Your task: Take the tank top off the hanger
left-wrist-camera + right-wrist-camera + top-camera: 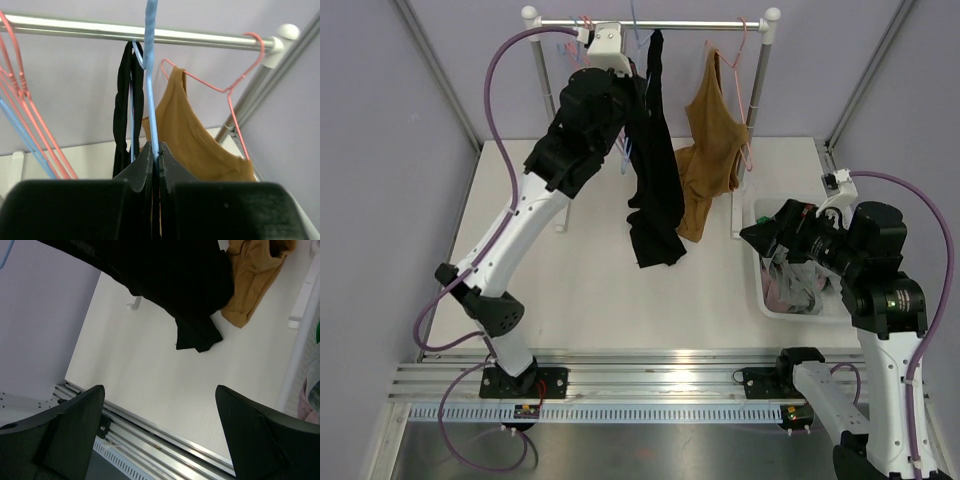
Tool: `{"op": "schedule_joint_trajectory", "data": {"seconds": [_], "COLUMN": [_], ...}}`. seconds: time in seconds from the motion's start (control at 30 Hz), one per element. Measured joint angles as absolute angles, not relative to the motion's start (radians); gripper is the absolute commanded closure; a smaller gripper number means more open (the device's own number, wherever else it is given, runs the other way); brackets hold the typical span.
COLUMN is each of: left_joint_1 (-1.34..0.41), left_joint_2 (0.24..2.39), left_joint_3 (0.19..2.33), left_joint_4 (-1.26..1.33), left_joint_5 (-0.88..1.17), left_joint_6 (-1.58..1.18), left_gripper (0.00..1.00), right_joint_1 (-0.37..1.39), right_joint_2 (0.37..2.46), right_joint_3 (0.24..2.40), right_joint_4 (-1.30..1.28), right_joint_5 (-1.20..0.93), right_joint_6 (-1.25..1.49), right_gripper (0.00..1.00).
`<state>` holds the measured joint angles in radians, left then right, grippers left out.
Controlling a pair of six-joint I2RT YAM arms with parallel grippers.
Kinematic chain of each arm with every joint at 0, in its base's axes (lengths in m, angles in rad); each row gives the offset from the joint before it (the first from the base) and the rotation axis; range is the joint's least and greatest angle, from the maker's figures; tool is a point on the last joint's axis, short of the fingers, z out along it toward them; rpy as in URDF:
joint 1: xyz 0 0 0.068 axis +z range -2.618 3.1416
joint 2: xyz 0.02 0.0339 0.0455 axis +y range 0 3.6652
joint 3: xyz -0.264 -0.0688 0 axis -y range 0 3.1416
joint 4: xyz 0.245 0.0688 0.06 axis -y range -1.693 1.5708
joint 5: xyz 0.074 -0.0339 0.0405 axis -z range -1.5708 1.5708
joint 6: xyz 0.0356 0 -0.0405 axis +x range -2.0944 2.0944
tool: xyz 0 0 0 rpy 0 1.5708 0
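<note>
A black tank top [655, 190] hangs from a light blue hanger [151, 75] lifted off the metal rail [650, 24]; its straps [125, 100] show in the left wrist view, its lower part [165, 280] in the right wrist view. My left gripper [155, 150] is shut on the blue hanger's wire just below the rail, next to the black straps. My right gripper [757, 236] is open and empty, above the white bin's left edge, to the right of the black top's hem.
A tan tank top [712, 150] hangs on a pink hanger [235, 95] to the right of the black one. Several empty pink hangers [20, 105] hang at the left. A white bin [765, 300] with clothes stands at the right. The rack's posts [761, 80] stand behind.
</note>
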<state>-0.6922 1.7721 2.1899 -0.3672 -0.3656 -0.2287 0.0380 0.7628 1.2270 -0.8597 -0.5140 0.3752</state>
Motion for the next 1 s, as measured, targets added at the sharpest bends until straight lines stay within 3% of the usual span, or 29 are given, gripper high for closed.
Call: {"op": "schedule_joint_trajectory", "data": {"seconds": [0.23,0.53,0.63,0.77,1.0], "left_joint_1": [-0.692,-0.691,-0.691,-0.691,-0.691], "left_joint_2": [1.575,1.063,0.875,0.691,0.588], "left_joint_3": [2.003,1.419,1.293,1.201,1.138], "left_joint_4": [-0.459,-0.447,-0.443,-0.440,-0.450], "left_joint_5": [-0.221,0.033,0.084,0.139,0.183], "left_joint_6": [-0.269,-0.365,-0.393,-0.428,-0.480], "left_gripper": [1.00,1.00,1.00,1.00,1.00], "right_joint_1": [0.066,0.116,0.244,0.440,0.725], "right_joint_2": [0.830,0.886,0.956,1.031,1.202], "right_joint_3": [1.302,1.179,1.179,1.180,1.244], "right_joint_4": [-0.839,-0.430,-0.335,-0.259,-0.152], "right_joint_5": [-0.577,-0.772,-0.709,-0.608,-0.414], "right_joint_6": [0.359,0.596,0.617,0.607,0.517], "right_gripper": [0.01,0.00,0.00,0.08,0.16]}}
